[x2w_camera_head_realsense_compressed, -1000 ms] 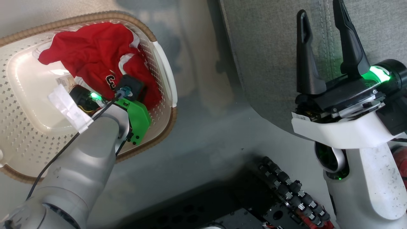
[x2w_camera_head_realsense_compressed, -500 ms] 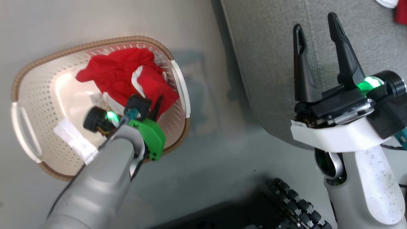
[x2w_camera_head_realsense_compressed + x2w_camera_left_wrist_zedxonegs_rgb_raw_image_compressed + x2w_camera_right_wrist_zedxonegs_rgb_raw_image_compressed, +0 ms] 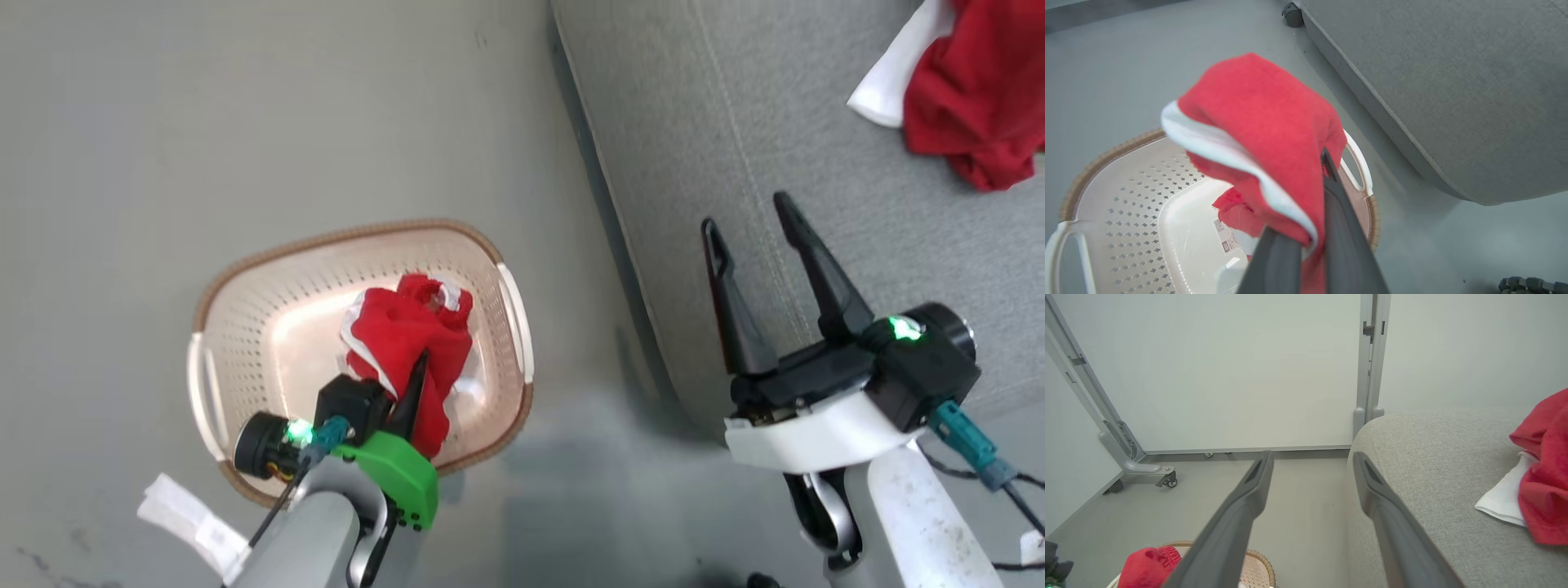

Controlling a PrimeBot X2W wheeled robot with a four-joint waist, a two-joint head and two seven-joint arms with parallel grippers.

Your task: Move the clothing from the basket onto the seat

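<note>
Plainly, the clothing point(image 3: 404, 343) is pinched in the left pincer point(image 3: 412, 392) and hung just above the basket point(image 3: 343, 237). The seat point(image 3: 735, 122) lies to the right of the basket, where the right pincer point(image 3: 747, 220) is held spread and empty, so a rightward carry by the left arm is judged to be called for

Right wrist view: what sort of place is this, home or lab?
Likely a test room staged as a lounge: white partition panels on a castered metal frame, bare grey floor, one grey seat.
</note>
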